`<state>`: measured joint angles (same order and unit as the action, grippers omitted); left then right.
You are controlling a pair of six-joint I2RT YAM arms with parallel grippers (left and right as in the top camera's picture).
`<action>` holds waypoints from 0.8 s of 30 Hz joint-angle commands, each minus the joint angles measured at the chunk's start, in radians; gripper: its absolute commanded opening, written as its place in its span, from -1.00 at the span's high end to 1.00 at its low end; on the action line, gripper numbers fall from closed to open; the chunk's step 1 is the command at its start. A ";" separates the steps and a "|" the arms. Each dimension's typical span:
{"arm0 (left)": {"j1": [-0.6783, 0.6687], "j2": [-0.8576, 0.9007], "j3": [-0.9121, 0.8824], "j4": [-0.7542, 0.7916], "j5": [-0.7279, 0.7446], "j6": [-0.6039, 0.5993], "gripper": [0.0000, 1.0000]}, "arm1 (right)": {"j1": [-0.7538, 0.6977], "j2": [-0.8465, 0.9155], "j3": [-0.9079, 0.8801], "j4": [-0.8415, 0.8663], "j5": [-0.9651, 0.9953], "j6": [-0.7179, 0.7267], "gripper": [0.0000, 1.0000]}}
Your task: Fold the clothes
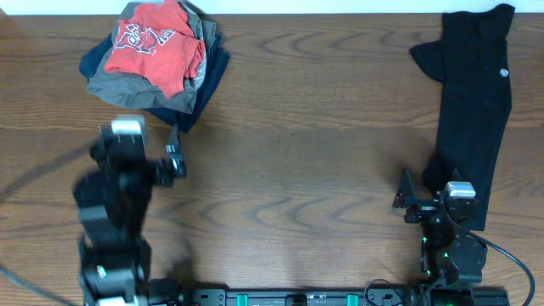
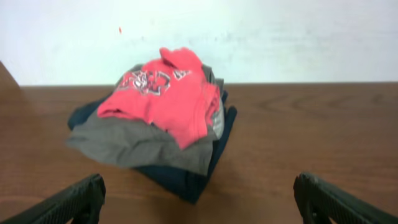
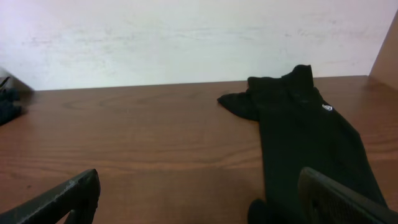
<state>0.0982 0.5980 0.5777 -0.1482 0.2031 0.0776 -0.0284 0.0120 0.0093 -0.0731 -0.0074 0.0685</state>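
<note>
Overhead: clothes pile sits at far-left corner of the table (image 1: 297,127). Coral-red T-shirt (image 1: 157,47) on top, white print facing up, crumpled. Grey-khaki piece (image 1: 106,76) under it, sticking out toward the left edge. Navy piece (image 1: 208,81) lowest, showing on the pile's right and near sides. Black shirt (image 1: 472,102) lies apart, along the right edge: a long narrow strip running from the far edge toward the near edge, with one sleeve poking out to the left at the far end. Left gripper (image 1: 174,157) is just on the near side of the pile, not touching it, holding nothing. Right gripper (image 1: 405,200) is by the near end of the black shirt, just left of it; contact can't be told from here.

Left wrist: left gripper (image 2: 199,186) jaws spread wide, one finger in each bottom corner, nothing between them. Pile straight ahead toward the far edge, coral-red T-shirt (image 2: 168,93) on top, grey-khaki piece (image 2: 137,143) draped below, navy piece (image 2: 186,180) at the bottom. White wall (image 2: 280,37) behind.

Right wrist: right gripper (image 3: 199,186) jaws also wide apart, empty. Black shirt (image 3: 305,137) ahead and right, reaching to the far edge, small white logo (image 3: 326,107) on it. Its near end runs down by the right-hand finger.
</note>
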 commanded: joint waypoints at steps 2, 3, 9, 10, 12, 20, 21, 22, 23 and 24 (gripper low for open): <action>0.003 -0.228 -0.200 0.051 -0.014 -0.008 -0.96 | 0.010 -0.007 -0.004 -0.002 0.004 0.013 -0.99; 0.003 -0.273 -0.233 0.053 -0.016 -0.009 -0.96 | 0.010 -0.007 -0.004 -0.002 0.004 0.013 -0.98; -0.012 -0.468 -0.381 0.093 -0.016 -0.035 -0.96 | 0.010 -0.007 -0.004 -0.002 0.004 0.013 -0.98; -0.016 -0.485 -0.396 0.108 -0.016 -0.037 -0.95 | 0.010 -0.007 -0.004 -0.002 0.004 0.013 -0.98; -0.019 -0.517 -0.428 0.140 -0.016 -0.039 -0.96 | 0.010 -0.007 -0.004 -0.002 0.004 0.013 -0.99; -0.021 -0.596 -0.498 0.177 -0.014 -0.058 -0.95 | 0.010 -0.007 -0.004 -0.002 0.004 0.013 -0.98; -0.021 -0.596 -0.501 0.177 -0.013 -0.057 -0.96 | 0.010 -0.007 -0.004 -0.002 0.004 0.013 -0.99; -0.021 -0.596 -0.506 0.177 -0.013 -0.057 -0.95 | 0.010 -0.007 -0.004 -0.002 0.004 0.013 -0.98; -0.021 -0.596 -0.514 0.176 -0.013 -0.057 -0.96 | 0.010 -0.007 -0.004 -0.002 0.004 0.013 -0.98; -0.023 -0.596 -0.527 0.177 -0.013 -0.057 -0.96 | 0.010 -0.007 -0.004 -0.002 0.004 0.013 -0.98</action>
<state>0.0822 0.0128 0.0769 0.0231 0.1959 0.0326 -0.0284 0.0120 0.0093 -0.0731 -0.0071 0.0685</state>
